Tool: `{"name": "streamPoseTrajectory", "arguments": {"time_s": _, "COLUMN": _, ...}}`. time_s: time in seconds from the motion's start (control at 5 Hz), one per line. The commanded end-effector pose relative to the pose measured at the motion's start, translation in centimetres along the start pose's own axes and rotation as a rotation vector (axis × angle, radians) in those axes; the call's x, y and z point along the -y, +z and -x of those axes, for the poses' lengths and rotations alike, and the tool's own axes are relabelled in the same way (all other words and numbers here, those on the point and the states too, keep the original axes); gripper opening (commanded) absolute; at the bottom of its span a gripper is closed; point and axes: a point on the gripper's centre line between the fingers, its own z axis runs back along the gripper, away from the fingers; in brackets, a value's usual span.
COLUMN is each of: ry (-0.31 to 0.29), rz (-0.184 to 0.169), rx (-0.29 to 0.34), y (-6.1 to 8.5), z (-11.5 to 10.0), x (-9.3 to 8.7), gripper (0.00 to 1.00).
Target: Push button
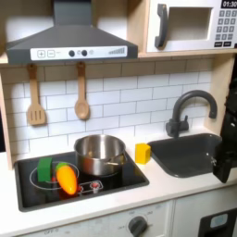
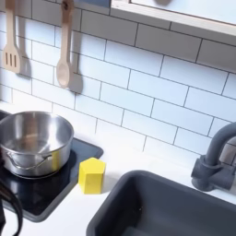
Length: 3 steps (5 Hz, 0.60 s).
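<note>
Small round buttons [image 1: 72, 53] sit in a row on the front of the grey range hood. Red button marks [image 1: 93, 186] show on the black stove top [image 1: 37, 194] near its front edge. A microwave keypad [image 1: 225, 25] is at the upper right. My gripper [image 1: 225, 157] appears as a dark shape at the first exterior view's right edge, over the sink's right side and far from all of these. Its fingers are cut off by the frame, so I cannot tell whether it is open or shut.
A steel pot [image 1: 99, 153] [image 2: 33, 140] stands on the stove, with a yellow block [image 1: 143, 153] [image 2: 90, 175] beside it. An orange and green item [image 1: 61, 175] lies front left. The sink [image 1: 185, 153] [image 2: 166, 207], faucet [image 1: 180, 111] and hanging wooden utensils [image 1: 81, 93] line the back.
</note>
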Motion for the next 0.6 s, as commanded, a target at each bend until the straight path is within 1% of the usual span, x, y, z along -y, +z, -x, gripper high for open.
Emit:
{"name": "streamPoseTrajectory", "arguments": {"time_s": 0.0, "ry": 0.000, "rz": 0.000, "rx": 0.000, "y": 0.0, "z": 0.0, "x": 0.0, "gripper": 1.00}}
{"name": "streamPoseTrajectory", "arguments": {"time_s": 0.2, "ry": 0.029, "rz": -0.026, "rx": -0.016, "y": -1.0, "z": -0.7, "x": -0.9, "gripper": 1.00}}
{"name": "streamPoseTrajectory", "arguments": {"time_s": 0.4, "ry": 0.052, "rz": -0.026, "rx": -0.019, "y": -1.7, "z": -1.3, "x": -1.7, "gripper": 1.00}}
